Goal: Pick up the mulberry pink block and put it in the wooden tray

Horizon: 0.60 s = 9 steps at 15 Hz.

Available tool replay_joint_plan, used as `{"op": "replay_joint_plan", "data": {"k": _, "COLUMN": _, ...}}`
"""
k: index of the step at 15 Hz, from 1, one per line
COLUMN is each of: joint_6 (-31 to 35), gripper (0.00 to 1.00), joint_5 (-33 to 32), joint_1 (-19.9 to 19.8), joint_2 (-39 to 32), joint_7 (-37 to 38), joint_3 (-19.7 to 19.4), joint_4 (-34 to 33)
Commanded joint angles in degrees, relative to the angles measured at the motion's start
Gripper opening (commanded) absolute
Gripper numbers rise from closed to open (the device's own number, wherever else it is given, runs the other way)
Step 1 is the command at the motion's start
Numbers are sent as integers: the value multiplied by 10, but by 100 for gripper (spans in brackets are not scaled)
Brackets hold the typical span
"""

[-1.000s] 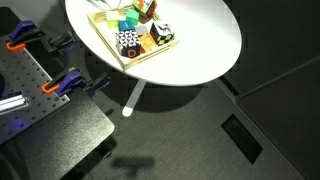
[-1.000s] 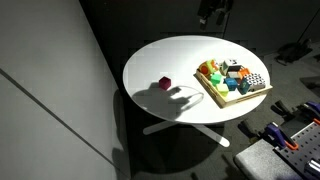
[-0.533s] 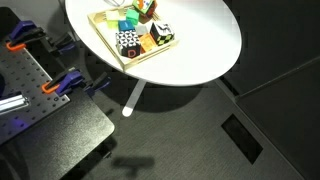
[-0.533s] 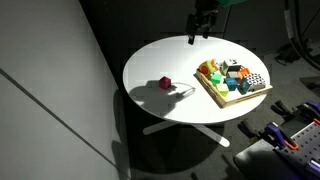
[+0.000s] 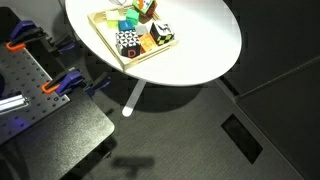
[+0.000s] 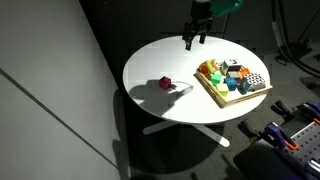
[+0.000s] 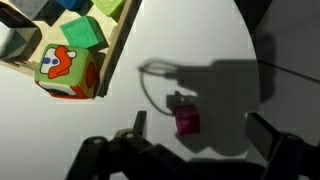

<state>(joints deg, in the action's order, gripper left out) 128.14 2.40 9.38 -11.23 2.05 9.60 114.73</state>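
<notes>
The mulberry pink block [image 6: 163,85] lies alone on the left part of the round white table [image 6: 170,55], in shadow. In the wrist view it [image 7: 186,119] sits between my fingers, well below them. The wooden tray [image 6: 232,100] stands at the table's right side, filled with several coloured blocks. It also shows in an exterior view [image 5: 112,46], and its corner shows in the wrist view [image 7: 120,50]. My gripper [image 6: 192,40] hangs open and empty above the table's far side, between block and tray. Its two fingers [image 7: 199,122] are spread wide.
A block with an orange cartoon face [image 7: 66,70] sits at the tray's far left corner. A black-and-white checkered block [image 5: 127,42] lies in the tray. A black bench with orange and blue clamps [image 5: 58,86] stands beside the table. A light grey panel [image 6: 50,70] rises left of the table.
My gripper has moved down and to the left, away from above the tray and out over the table's far side. The blocks and the tray have not moved.
</notes>
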Motion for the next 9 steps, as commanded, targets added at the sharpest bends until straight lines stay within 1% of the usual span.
{"op": "replay_joint_plan", "data": {"k": 1, "joint_6": -1, "gripper": 100, "joint_5": 0, "joint_1": 2, "joint_2": 0, "joint_7": 0, "joint_3": -2, "joint_4": -1}}
{"op": "replay_joint_plan", "data": {"k": 6, "joint_6": -1, "gripper": 100, "joint_5": 0, "joint_1": 2, "joint_2": 0, "joint_7": 0, "joint_3": -2, "joint_4": -1}}
{"op": "replay_joint_plan", "data": {"k": 9, "joint_6": -14, "gripper": 100, "joint_5": 3, "joint_1": 3, "joint_2": -34, "joint_7": 1, "joint_3": -1, "joint_4": -30}}
